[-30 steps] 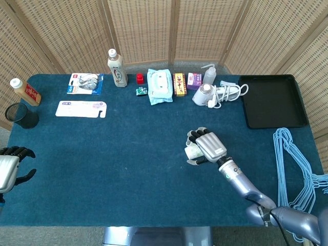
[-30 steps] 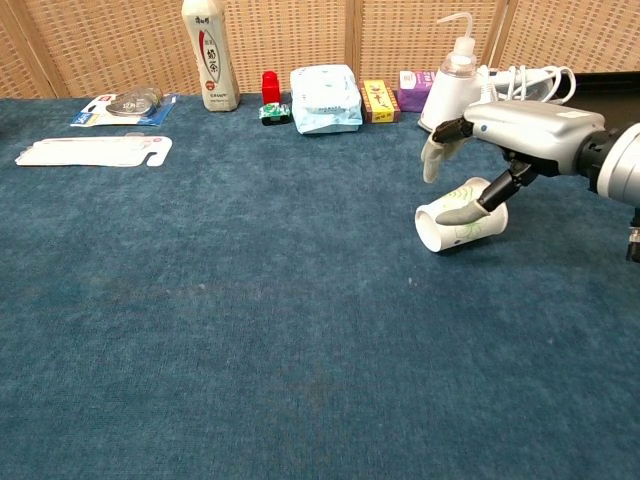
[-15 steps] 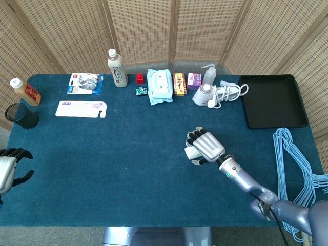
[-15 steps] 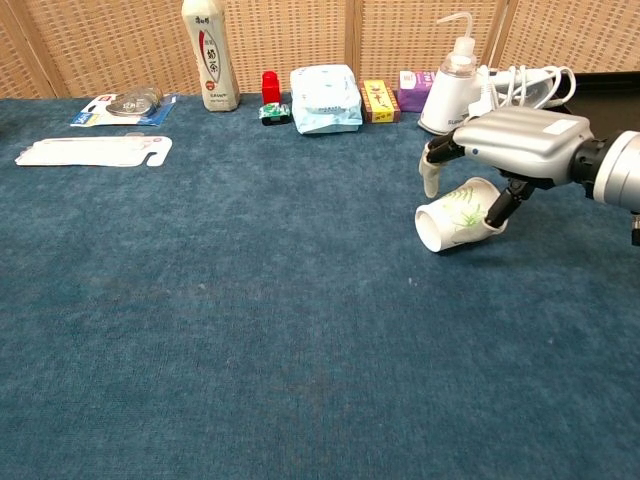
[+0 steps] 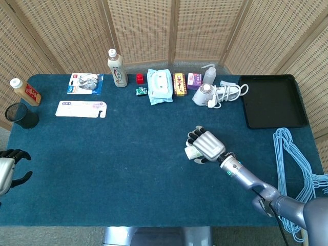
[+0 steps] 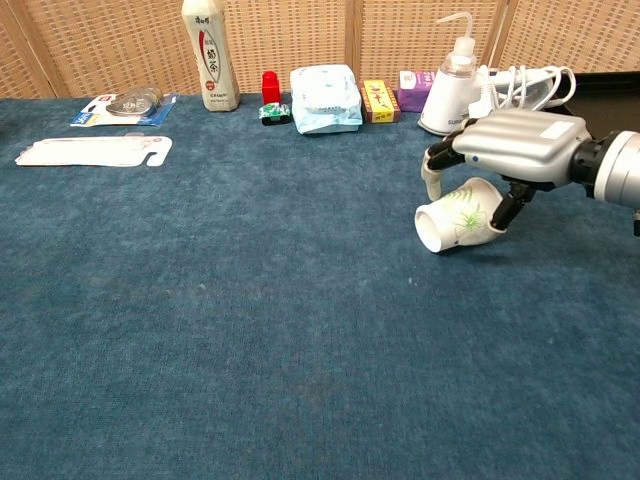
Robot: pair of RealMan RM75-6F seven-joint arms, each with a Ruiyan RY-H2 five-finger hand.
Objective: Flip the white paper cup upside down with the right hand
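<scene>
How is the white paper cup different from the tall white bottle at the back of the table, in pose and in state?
The white paper cup lies on its side, its open mouth toward the robot's right; the tall white bottle stands upright and capped. The right hand is partly open around the cup, while nothing touches the bottle. The cup is near the table's middle, the bottle in the back row. Both are white with printed markings.
</scene>
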